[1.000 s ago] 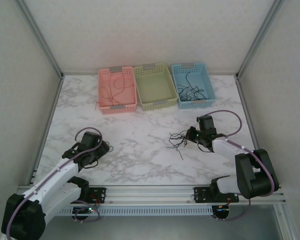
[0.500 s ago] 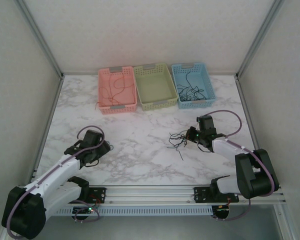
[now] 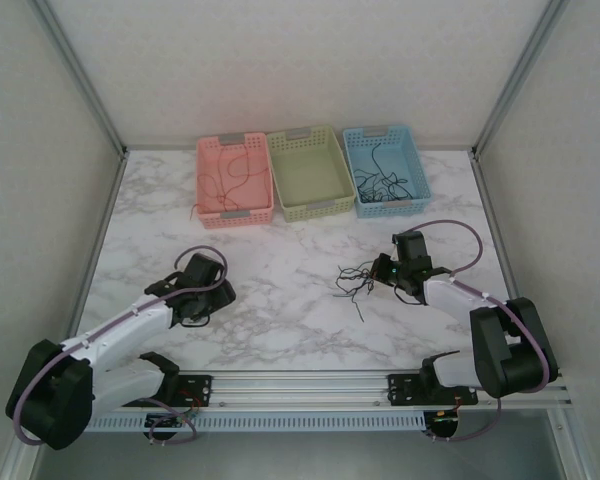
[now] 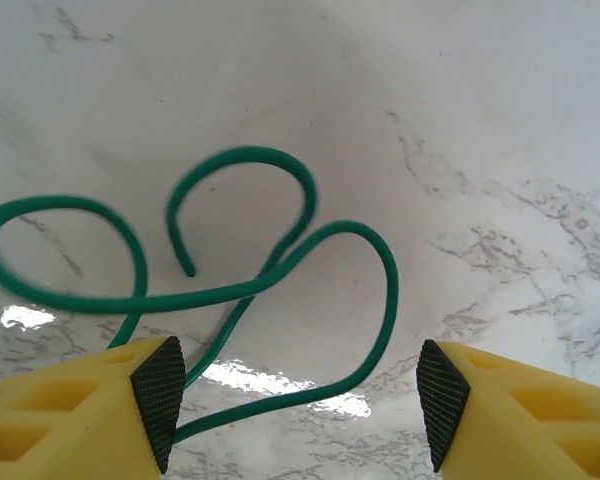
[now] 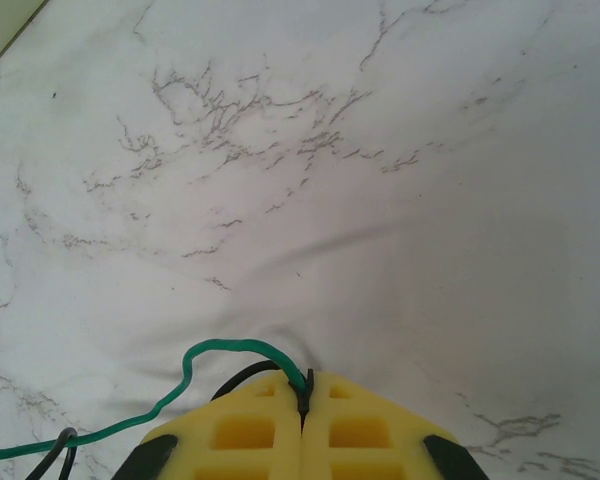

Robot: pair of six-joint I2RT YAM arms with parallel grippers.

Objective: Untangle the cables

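Two grippers we list. Right gripper (image 5: 305, 392): jaws closed on green and black strands of the cables (image 3: 355, 281) on the table (image 3: 280, 335), which we judge anchors the knot. Left gripper (image 4: 295, 400): jaws apart, straddling a separate looped green wire (image 4: 280, 262), poised to take it.

My table (image 3: 280, 335) carries a pink basket (image 3: 236, 215), green basket (image 3: 318, 208) and blue basket (image 3: 392, 205) at the back, cables (image 3: 355, 280) tangled to my right.
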